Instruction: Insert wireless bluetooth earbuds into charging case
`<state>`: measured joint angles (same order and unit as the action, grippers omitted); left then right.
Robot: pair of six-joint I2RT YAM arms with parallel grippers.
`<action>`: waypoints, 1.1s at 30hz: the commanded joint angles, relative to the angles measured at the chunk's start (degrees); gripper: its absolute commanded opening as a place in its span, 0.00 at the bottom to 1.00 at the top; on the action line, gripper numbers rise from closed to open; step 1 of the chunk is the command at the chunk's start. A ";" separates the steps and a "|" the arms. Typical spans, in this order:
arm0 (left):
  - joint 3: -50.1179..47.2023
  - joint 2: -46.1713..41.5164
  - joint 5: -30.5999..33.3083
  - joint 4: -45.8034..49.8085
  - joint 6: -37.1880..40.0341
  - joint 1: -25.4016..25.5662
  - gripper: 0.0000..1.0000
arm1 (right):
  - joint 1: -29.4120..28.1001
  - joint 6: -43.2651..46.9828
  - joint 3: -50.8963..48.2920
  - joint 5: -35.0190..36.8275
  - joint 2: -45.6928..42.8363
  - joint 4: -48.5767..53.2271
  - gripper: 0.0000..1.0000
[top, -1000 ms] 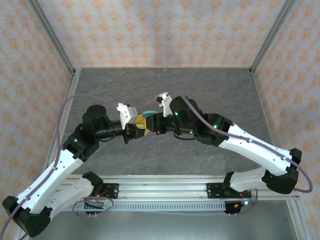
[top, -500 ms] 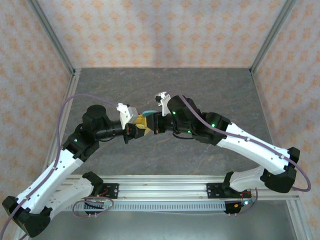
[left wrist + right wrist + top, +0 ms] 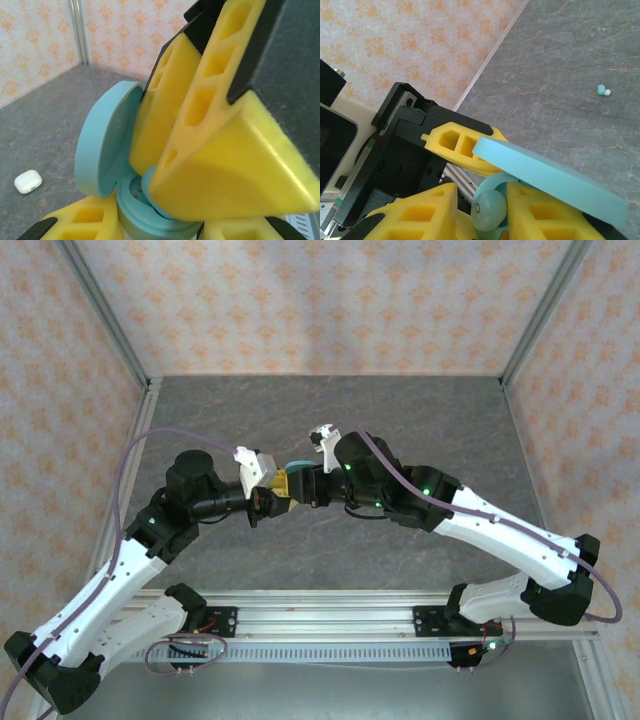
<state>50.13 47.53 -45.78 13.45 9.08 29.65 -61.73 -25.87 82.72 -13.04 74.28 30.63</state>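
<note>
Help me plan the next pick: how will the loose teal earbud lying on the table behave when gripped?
The loose earbud looks tiny and rounded, so a nudge would probably roll it across the table. Its hard-looking plastic may slip out of a pinch. It is likely very light.

Not much tbh: the right gripper (image 3: 298, 488) scoots a touch left, opening slightly at the teal charging case (image 3: 294, 467), and its forearm slides left along with it.
</note>
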 commanded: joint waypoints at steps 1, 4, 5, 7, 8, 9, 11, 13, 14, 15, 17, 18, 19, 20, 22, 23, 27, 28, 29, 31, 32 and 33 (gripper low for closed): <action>0.39 -1.03 -0.28 -2.19 0.17 0.42 0.13 | 0.15 -0.15 -0.80 3.82 -1.89 1.45 0.32; 0.38 -1.02 -0.19 -2.30 0.15 0.41 0.13 | 0.12 0.08 -0.58 4.51 -2.22 1.88 0.32; 0.38 -1.03 -0.19 -2.36 -0.01 0.41 0.13 | 0.13 0.04 -0.43 4.58 -2.25 1.97 0.33; 0.37 -0.95 -0.10 -2.46 0.06 0.40 0.13 | 0.12 -0.05 -0.20 4.83 -2.47 2.15 0.34; 0.35 -0.94 -0.10 -2.44 0.09 0.41 0.13 | 0.12 -0.01 -0.10 4.92 -2.61 2.19 0.34; 0.32 -0.87 -0.09 -2.42 0.06 0.42 0.13 | 0.12 -0.10 0.06 5.03 -2.68 2.24 0.34; 0.36 -0.82 -0.19 -2.42 -0.03 0.43 0.13 | 0.14 -0.17 0.37 5.27 -2.99 2.32 0.34; 0.27 -0.77 -0.19 -2.45 -0.05 0.47 0.13 | 0.12 -0.36 0.52 5.49 -3.43 2.28 0.34; 0.25 -0.77 -0.19 -2.42 -0.03 0.50 0.13 | 0.13 -0.52 0.56 5.73 -3.72 2.24 0.35; 0.23 -0.77 -0.12 -2.38 -0.07 0.51 0.13 | 0.12 -0.51 0.52 5.72 -4.00 2.03 0.35; 0.23 -0.77 -0.04 -2.33 -0.09 0.52 0.13 | 0.12 -0.74 0.52 5.65 -4.70 1.65 0.35; 0.29 -0.77 0.07 -2.27 -0.11 0.51 0.13 | 0.13 -0.83 0.38 5.39 -5.13 1.26 0.35; 0.27 -0.77 0.31 -2.13 -0.09 0.54 0.13 | 0.13 -1.00 0.20 5.28 -5.65 0.95 0.35; 0.29 -0.75 0.58 -1.78 -0.11 0.50 0.13 | 0.12 -1.03 0.12 5.30 -6.01 0.75 0.35; 0.29 -0.83 1.19 -1.10 -0.20 0.55 0.13 | 0.12 -1.15 0.18 6.17 -6.14 0.93 0.35; 0.29 -0.94 1.42 -0.75 -0.16 0.56 0.13 | 0.12 -1.06 0.32 6.97 -7.99 1.33 0.35; -0.23 -2.11 3.07 0.88 -0.29 0.51 0.13 | 1.11 -1.92 1.25 14.26 -10.34 6.45 0.34; -0.51 -2.55 3.59 1.34 -0.17 0.46 0.13 | 2.02 -2.60 1.23 16.36 -10.71 8.25 0.35; -0.71 -3.01 4.10 1.85 -0.12 0.41 0.13 | 3.11 -3.49 1.29 17.44 -10.90 9.99 0.35; -1.17 -4.11 5.19 2.89 0.13 0.42 0.13 | 7.09 -5.94 1.09 17.67 -10.92 13.46 0.35; -1.37 -4.55 5.67 3.42 0.19 0.41 0.13 | 8.86 -6.93 0.82 16.72 -10.74 14.52 0.35; -1.56 -5.03 6.07 4.04 0.22 0.41 0.13 | 11.08 -7.83 0.34 14.90 -10.45 15.17 0.35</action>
<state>49.19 44.07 -42.06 15.62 9.08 29.65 -54.08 -30.02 82.78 0.01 63.57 39.68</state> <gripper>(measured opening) 0.314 0.346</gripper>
